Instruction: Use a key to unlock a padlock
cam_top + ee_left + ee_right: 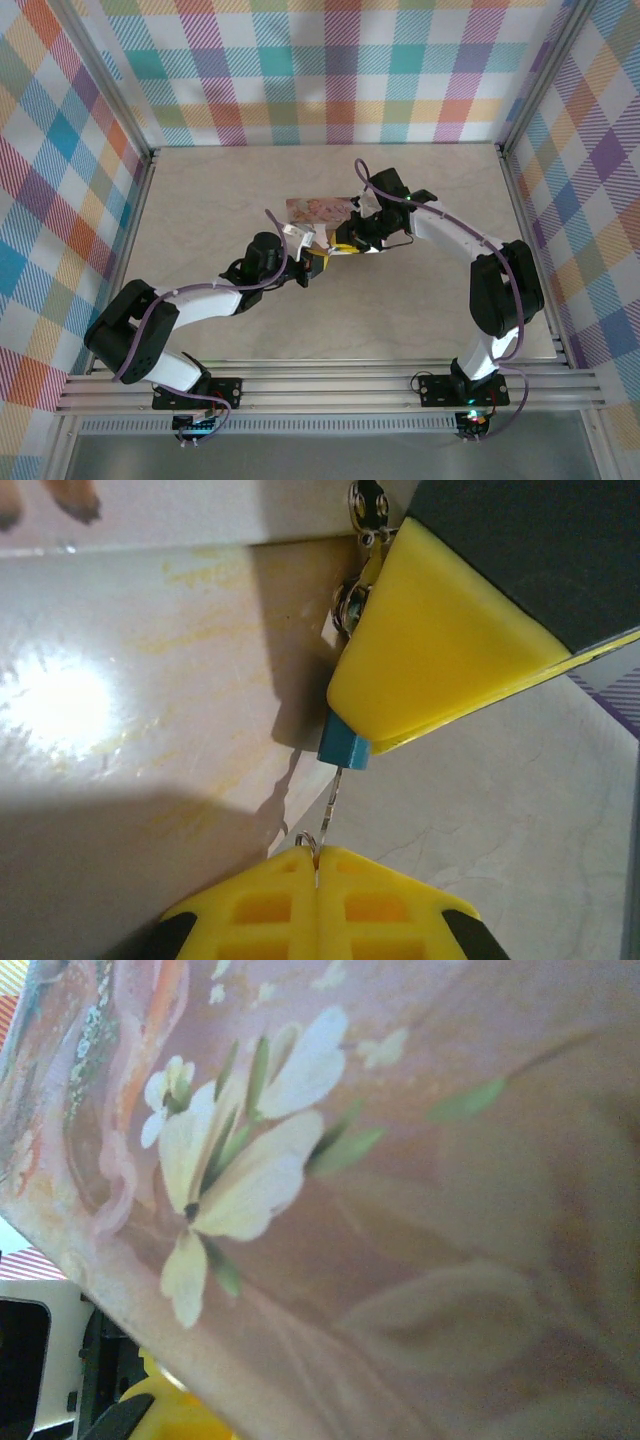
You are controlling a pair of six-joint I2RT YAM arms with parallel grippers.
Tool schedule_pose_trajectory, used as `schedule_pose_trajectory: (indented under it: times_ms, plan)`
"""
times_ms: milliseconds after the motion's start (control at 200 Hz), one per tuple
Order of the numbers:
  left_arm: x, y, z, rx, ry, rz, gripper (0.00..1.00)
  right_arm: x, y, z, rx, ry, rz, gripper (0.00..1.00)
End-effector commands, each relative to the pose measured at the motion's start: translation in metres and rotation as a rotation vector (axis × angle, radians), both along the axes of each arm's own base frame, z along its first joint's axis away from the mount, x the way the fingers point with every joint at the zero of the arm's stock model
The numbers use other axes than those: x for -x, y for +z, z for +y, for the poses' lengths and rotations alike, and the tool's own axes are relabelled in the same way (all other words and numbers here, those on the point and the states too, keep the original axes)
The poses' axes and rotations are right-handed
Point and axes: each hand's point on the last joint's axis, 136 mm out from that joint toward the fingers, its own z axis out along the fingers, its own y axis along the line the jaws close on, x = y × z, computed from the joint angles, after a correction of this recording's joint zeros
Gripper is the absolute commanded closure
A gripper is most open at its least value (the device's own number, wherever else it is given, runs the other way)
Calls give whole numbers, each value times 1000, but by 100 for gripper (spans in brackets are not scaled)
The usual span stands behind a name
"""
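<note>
1. The left gripper point(318, 878) has its yellow jaws pressed together, pinching a thin key point(334, 792).
2. The key runs toward 12 o'clock and reaches the blue end of the padlock point(345, 748).
3. The padlock pokes out from under one finger point(430, 660) of the right gripper point(350, 246). I cannot tell how those jaws stand.
4. A pink tin point(318, 208) lies on the table point(420, 320), just beside both grippers at their 12 o'clock.

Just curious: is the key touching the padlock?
Touching. The left wrist view shows the key running straight into the padlock's blue end, with no gap.
</note>
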Motion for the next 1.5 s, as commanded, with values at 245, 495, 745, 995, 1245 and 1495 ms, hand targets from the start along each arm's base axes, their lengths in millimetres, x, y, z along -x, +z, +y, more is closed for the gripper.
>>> schedule_pose_trajectory:
  times_ms: [245,495,745,995,1245,1495]
  plan:
    - [-9,45,-23,110,-32,-24,100,10,13,9,-67,32,22,100]
    - [-11,61,-24,286,-74,36,100,14,8,5,-41,49,26,100]
    - [-16,63,-8,287,-61,15,100,15,8,2,-24,44,16,100]
    - [-8,53,-4,131,-29,-79,100,13,8,3,-22,28,36,100]
    - [-1,51,-8,4,27,-220,100,12,10,3,-11,12,64,100]
    - [-3,65,-7,2,75,-304,100,13,5,3,-1,-9,95,100]
